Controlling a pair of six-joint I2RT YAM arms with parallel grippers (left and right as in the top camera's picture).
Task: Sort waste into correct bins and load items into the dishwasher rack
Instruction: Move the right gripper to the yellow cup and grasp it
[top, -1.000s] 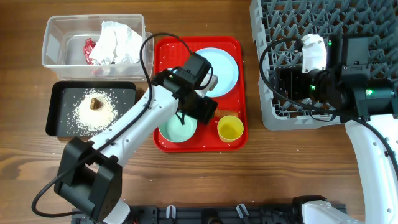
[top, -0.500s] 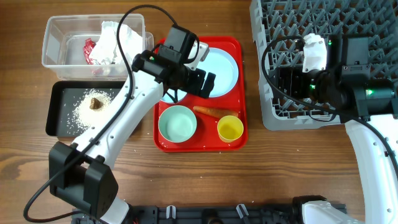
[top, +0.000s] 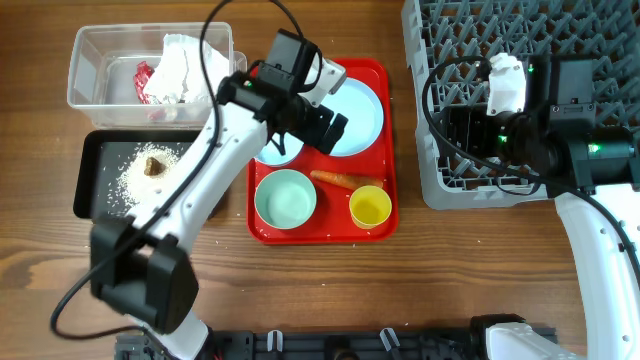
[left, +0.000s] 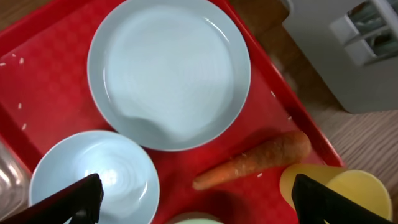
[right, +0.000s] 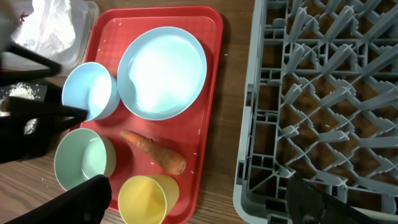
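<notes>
The left claw (top: 325, 135) hangs spread wide and empty over a red tray (top: 385, 80) on the brown wooden bench (top: 500, 280). The right claw (top: 455, 135) sits above the edge of the single grey rack (top: 460, 40). From overhead, the tray carries one pale blue plate (top: 360, 110), one white-blue bowl (top: 265, 155) partly under the left arm, one pale green bowl (top: 285, 198), one yellow cup (top: 370, 206) and one carrot (top: 345, 180) lying between plate and cup. At the left are two bins. The black tray (top: 95, 190) holds rice grains (top: 135, 185) and one brown lump (top: 153, 165), and the clear tub (top: 90, 60) holds crumpled white paper (top: 185, 65). The left wrist view shows its fingertips (left: 81, 196) far apart, above plate, bowl and carrot, with a few stray grains on the tray. In the right wrist view that claw's fingers (right: 93, 190) are likewise wide apart and grip nothing, with the rack's pegs on the right and the tray on the left.
</notes>
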